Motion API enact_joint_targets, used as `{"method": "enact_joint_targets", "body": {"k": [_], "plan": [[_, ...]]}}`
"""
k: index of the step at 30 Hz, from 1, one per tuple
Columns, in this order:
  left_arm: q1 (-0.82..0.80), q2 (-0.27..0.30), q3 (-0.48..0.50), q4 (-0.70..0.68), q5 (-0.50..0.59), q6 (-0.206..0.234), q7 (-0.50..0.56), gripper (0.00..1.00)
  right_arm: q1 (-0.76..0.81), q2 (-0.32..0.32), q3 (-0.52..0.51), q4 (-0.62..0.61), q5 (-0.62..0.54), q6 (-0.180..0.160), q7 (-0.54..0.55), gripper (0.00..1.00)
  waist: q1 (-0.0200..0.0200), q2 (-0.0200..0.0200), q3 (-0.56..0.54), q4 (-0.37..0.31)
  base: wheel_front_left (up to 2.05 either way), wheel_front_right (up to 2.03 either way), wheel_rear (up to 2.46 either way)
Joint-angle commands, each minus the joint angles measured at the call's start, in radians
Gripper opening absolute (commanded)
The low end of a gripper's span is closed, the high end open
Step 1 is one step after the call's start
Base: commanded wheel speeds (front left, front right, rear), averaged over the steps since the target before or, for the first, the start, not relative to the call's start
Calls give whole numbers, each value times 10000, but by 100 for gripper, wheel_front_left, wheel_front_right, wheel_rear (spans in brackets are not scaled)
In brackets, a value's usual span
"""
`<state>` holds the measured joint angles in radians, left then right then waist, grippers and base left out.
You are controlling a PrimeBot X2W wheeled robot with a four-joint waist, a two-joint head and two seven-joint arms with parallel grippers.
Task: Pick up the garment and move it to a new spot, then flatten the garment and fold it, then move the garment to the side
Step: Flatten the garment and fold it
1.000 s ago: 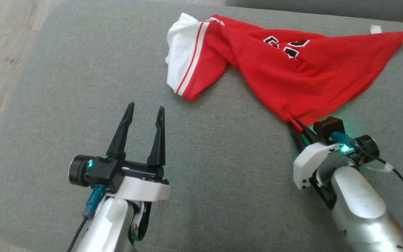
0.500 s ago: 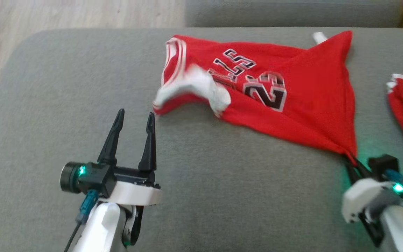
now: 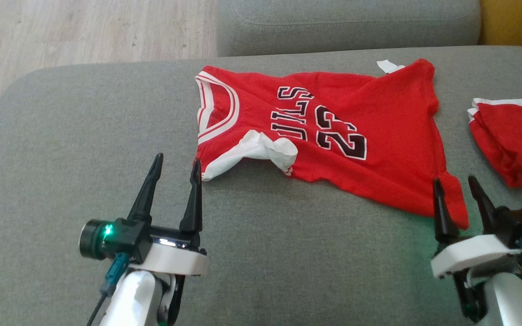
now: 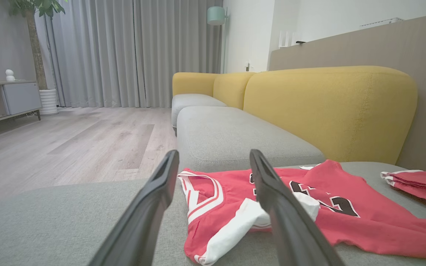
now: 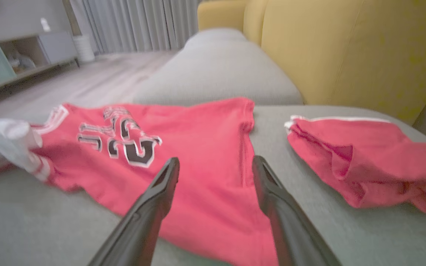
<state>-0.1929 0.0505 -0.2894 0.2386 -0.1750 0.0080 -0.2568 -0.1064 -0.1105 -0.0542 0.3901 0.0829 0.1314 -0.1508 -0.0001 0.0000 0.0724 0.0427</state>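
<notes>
A red jersey [image 3: 360, 136] with white trim and the number 23 lies spread on the grey sofa seat [image 3: 84, 136], print up, neck opening to the left. One white-lined sleeve [image 3: 261, 151] is turned over near its front-left corner. My left gripper [image 3: 176, 167] stands open just left of that corner, apart from the cloth; the left wrist view shows the jersey [image 4: 227, 199] ahead between the fingers. My right gripper [image 3: 456, 185] is open at the jersey's front-right hem corner, holding nothing. In the right wrist view the jersey [image 5: 198, 147] lies under and ahead of the fingers.
A second red garment with white trim [image 3: 510, 136] lies crumpled on the seat at the right, also seen as the red garment [image 5: 364, 162] in the right wrist view. Yellow sofa backrest [image 4: 327, 107] rises behind. Wooden floor [image 3: 61, 31] lies beyond the seat's left edge.
My right gripper has let go of the jersey's hem corner and now stands open. The jersey has settled flatter with its print showing. The head camera has shifted; the left gripper kept its pose.
</notes>
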Motion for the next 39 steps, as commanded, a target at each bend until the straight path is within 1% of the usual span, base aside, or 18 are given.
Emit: {"method": "enact_joint_targets", "body": {"k": [1, 6, 10, 16, 19, 21, 24, 26, 29, 32, 35, 38, 39], "plan": [[-211, 17, 389, -275, 81, -28, -49, 100, -76, 17, 275, -603, 206, -7, -338, 100, 1, 0, -44, -29, 0, 0, 0], [-109, 13, 394, -279, 121, -65, -49, 100, 371, 466, 1143, -1901, 1240, -7, -915, 100, 1, 0, -120, -70, 0, 0, 0], [-66, 9, 349, -277, 113, -85, -49, 100, 646, 572, 1748, -2414, 1744, -7, -1041, 100, 1, 0, -51, 43, 0, 0, 0], [-258, 2, 173, -299, 51, -94, -49, 100, 414, 591, 2222, -2599, 1578, -7, -1062, 100, 1, 0, 262, 538, 0, 0, 0], [-419, 0, 44, -337, -29, -72, -49, 100, -89, 389, 2588, -2608, 1455, -7, -772, 100, 1, 0, 551, 887, 0, 0, 0], [-545, 0, -57, -361, -128, -32, -49, 100, -536, 182, 2957, -2476, 1555, -7, -280, 100, 1, 0, 766, 1137, 0, 0, 0], [-735, -1, -257, -380, -297, 34, -49, 100, -1313, -141, 3543, -2091, 2111, -7, 603, 100, 1, 0, 1091, 1547, 0, 0, 0], [-853, -1, -424, -377, -414, 84, -49, 100, -1800, -362, 3886, -1685, 2566, -7, 1197, 100, 1, 0, 1278, 1822, 0, 0, 0], [-1014, -2, -674, -384, -595, 171, -49, 100, -2472, -833, 4481, -986, 2892, -7, 1957, 100, 1, 0, 1501, 2216, 0, 0, 0], [-1145, -2, -815, -408, -738, 284, -49, 100, -2988, -1097, 4949, -413, 3456, -7, 2315, 100, 1, 0, 1646, 2539, 0, 0, 0], [-1256, -2, -907, -422, -806, 347, -49, 100, -3442, -1386, 5316, 60, 4070, -7, 2439, 100, 1, 0, 1735, 2779, 0, 0, 0], [-1332, -2, -984, -409, -843, 379, -49, 100, -3849, -1615, 5732, 499, 4465, -7, 2467, 100, 1, 0, 1760, 2937, 0, 0, 0], [-1332, -2, -984, -409, -843, 379, -49, 100, -3849, -1615, 5732, 499, 4465, -7, 2467, 100, 1, 0, 1760, 2937, 0, 0, 0]]}}
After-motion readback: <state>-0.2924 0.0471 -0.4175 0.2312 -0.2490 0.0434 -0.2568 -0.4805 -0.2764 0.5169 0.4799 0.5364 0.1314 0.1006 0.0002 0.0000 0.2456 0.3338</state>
